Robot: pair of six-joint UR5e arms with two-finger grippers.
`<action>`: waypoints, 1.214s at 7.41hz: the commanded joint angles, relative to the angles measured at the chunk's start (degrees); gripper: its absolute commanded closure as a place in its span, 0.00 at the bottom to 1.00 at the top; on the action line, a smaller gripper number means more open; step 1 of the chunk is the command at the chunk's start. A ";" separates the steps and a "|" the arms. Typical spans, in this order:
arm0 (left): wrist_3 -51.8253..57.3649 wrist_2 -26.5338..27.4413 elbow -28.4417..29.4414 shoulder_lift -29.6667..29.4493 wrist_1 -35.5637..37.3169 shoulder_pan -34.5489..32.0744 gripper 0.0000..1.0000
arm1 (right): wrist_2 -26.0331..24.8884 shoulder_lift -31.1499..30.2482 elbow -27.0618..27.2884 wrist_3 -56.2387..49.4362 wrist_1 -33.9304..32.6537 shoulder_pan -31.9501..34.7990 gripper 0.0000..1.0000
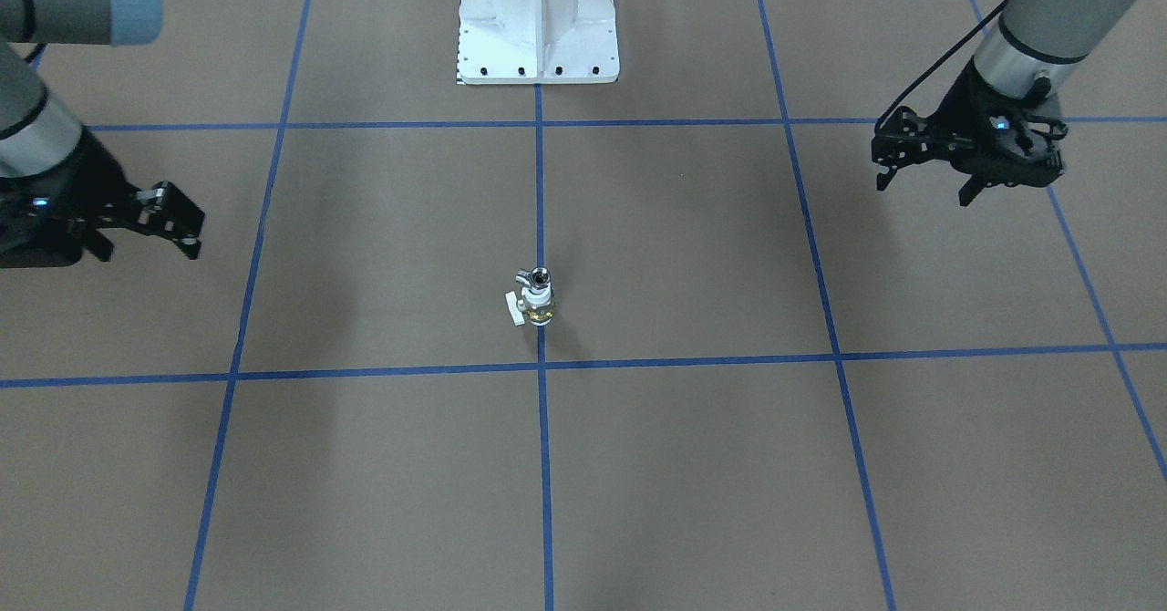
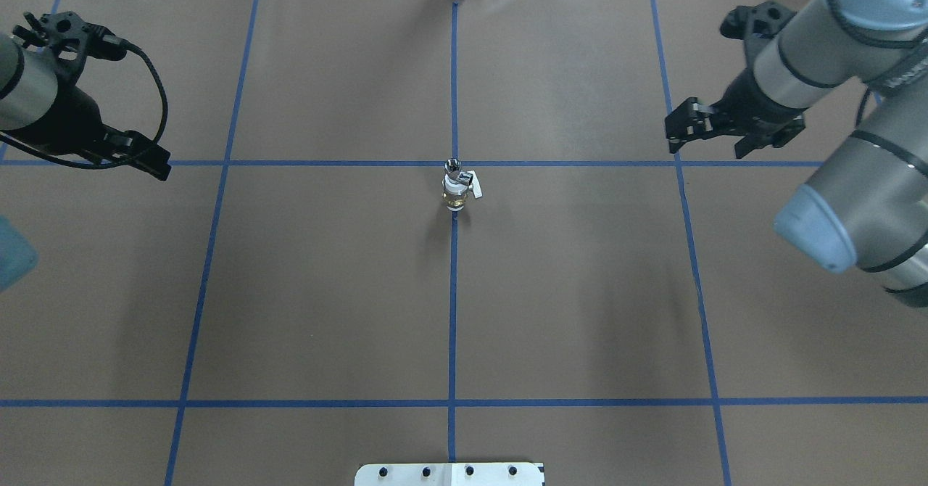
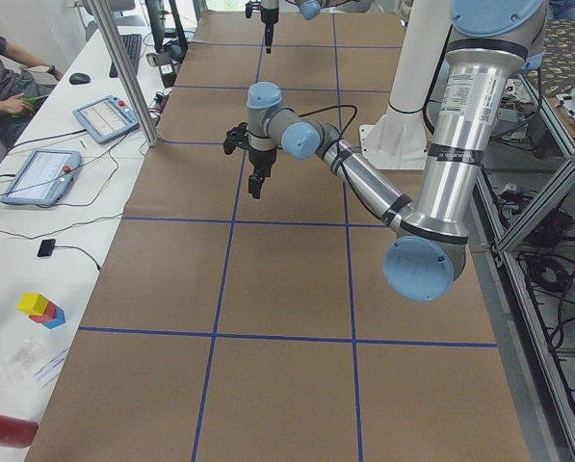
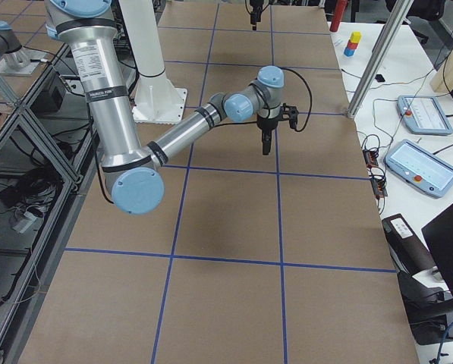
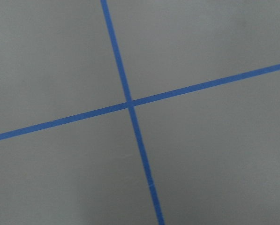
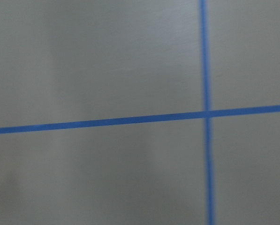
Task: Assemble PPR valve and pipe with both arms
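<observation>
The PPR valve stands upright on the centre blue tape line, white collar over a brass middle, its small white handle to one side. The silver pipe sits on top of it. Both also show in the overhead view, the valve with the pipe above it. My left gripper hovers open and empty far off to the robot's left, seen side-on in the overhead view. My right gripper hovers open and empty far to the robot's right, and also shows in the front-facing view. Both wrist views show only bare table and tape.
The white bolted pedestal stands at the robot's side of the table. Blue tape lines grid the brown table. A side bench with tablets, coloured blocks and a seated person runs along the far edge.
</observation>
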 commanded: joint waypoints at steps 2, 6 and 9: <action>16.18 -5.53 3.04 6.37 -0.04 -11.38 0.01 | 3.99 -11.32 -0.40 -19.22 1.19 12.01 0.00; 31.04 -9.84 11.67 8.03 0.23 -20.89 0.01 | 9.18 -11.61 -8.75 -30.68 1.28 19.67 0.00; 30.26 -8.18 12.02 9.27 1.01 -22.05 0.01 | 8.65 -11.95 -9.63 -30.60 0.76 20.30 0.00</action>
